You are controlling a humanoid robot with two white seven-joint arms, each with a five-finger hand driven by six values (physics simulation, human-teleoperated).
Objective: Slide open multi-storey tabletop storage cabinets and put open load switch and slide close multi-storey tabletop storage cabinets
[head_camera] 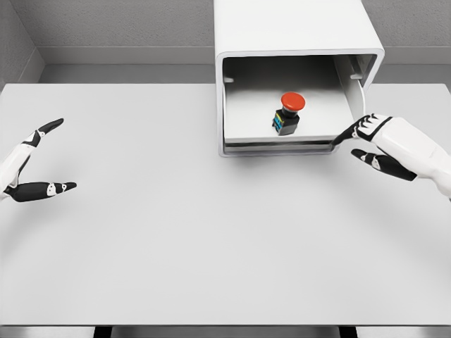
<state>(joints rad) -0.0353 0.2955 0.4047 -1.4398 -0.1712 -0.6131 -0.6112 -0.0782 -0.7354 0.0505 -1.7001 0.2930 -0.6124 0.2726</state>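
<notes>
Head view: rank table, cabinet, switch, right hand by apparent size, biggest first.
1. Table
2. Cabinet
3. Right hand
4. Switch

The switch sits farther from the camera than the hand, so that gap may be partly perspective.

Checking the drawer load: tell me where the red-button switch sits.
The switch stands upright in the cabinet's open drawer, right of centre, upper-middle of the head view.

- cabinet point(296, 28): white, pale grey inside
- switch point(287, 113): red cap, black body, blue-green side
- table point(176, 232): light grey
- hands: left hand point(32, 165), right hand point(391, 144), white with black fingers
</notes>
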